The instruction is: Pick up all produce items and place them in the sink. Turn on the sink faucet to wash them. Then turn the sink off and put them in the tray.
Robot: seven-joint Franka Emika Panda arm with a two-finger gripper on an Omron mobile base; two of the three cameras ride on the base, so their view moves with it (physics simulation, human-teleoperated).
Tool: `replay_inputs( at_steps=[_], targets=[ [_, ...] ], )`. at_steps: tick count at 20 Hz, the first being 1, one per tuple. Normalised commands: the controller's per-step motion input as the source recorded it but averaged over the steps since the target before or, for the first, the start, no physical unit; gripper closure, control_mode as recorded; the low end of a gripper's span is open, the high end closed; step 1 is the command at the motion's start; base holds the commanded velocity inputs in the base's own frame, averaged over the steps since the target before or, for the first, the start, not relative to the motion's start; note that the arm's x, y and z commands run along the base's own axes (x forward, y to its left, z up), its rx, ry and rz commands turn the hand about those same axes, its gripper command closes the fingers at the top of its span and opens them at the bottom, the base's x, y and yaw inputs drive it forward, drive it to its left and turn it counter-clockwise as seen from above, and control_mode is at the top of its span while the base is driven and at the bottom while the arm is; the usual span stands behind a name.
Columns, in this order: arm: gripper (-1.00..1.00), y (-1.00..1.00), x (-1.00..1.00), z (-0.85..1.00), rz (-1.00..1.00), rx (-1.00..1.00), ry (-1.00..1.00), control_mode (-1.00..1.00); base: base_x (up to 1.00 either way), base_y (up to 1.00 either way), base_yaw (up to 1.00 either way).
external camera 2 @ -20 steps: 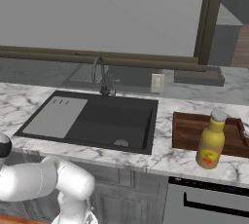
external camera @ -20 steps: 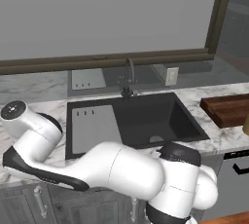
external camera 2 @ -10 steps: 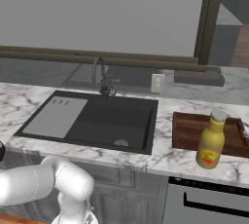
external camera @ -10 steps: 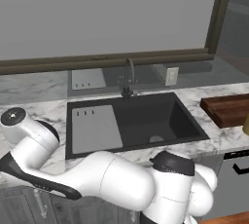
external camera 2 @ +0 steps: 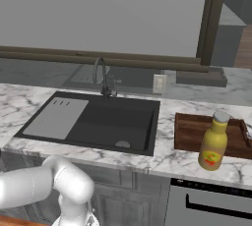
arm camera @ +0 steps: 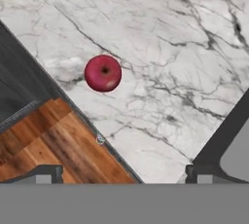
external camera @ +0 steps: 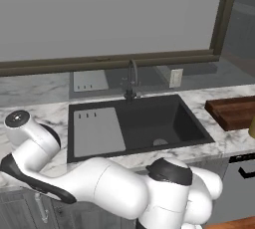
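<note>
The gripper [arm camera: 121, 174] is hanging wide open, holding nothing, with the red fruit [arm camera: 102, 73] lying at eleven o'clock near the counter edge [arm camera: 78, 112], risking nudging it off.

Bottle [external camera 2: 213, 141] before tray [external camera 2: 189, 131]

No words or numbers can be read; the yellow bottle [external camera 2: 214, 141] has a red label too blurry to read

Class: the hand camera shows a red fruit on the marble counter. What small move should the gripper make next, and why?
Probably shift the open gripper toward the red fruit until it sits between the fingertips: the fruit lies free on the counter, off-centre and well ahead of them.
</note>
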Motion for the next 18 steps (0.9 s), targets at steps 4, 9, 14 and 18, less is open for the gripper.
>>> replay_inputs(
  at_steps=[4, 9, 14, 18],
  targets=[
    [-1.0, 0.09, 0.23, -0.12, 0.0, 0.02, 0.08, -1.0, 0.0, 0.0, 0.0],
    [-1.0, 0.24, 0.08, -0.17, 0.0, 0.0, 0.1, -1.0, 0.0, 0.0, 0.0],
    [-1.0, 0.35, 0.07, -0.27, 0.0, 0.0, 0.08, -1.0, 0.0, 0.0, 0.0],
    [-1.0, 0.23, 0.19, -0.08, 0.0, 0.0, 0.1, -1.0, 0.0, 0.0, 0.0]
  ],
)
